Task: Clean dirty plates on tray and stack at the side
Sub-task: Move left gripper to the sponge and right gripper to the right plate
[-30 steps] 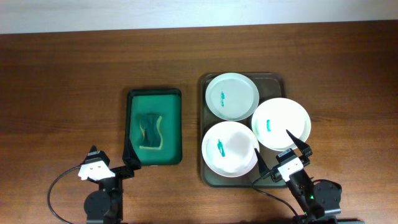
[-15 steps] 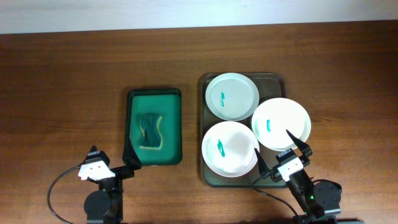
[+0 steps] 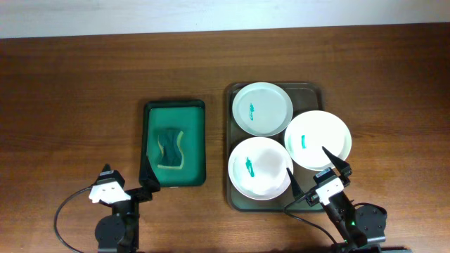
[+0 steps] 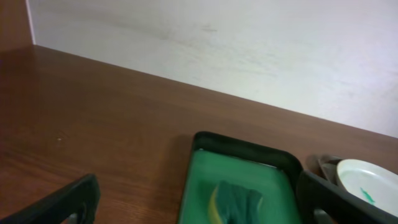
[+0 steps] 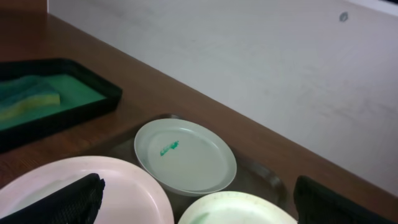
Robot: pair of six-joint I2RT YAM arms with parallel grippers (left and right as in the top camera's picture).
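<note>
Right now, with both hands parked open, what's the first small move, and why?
Probably reach the open left hand forward to the sponge in the green tray just ahead of it. All three plates on the grey tray show teal smears, and neither hand holds anything to wipe with.

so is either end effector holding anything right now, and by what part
Nothing is held. The left end effector and the right end effector are both open and empty.
</note>
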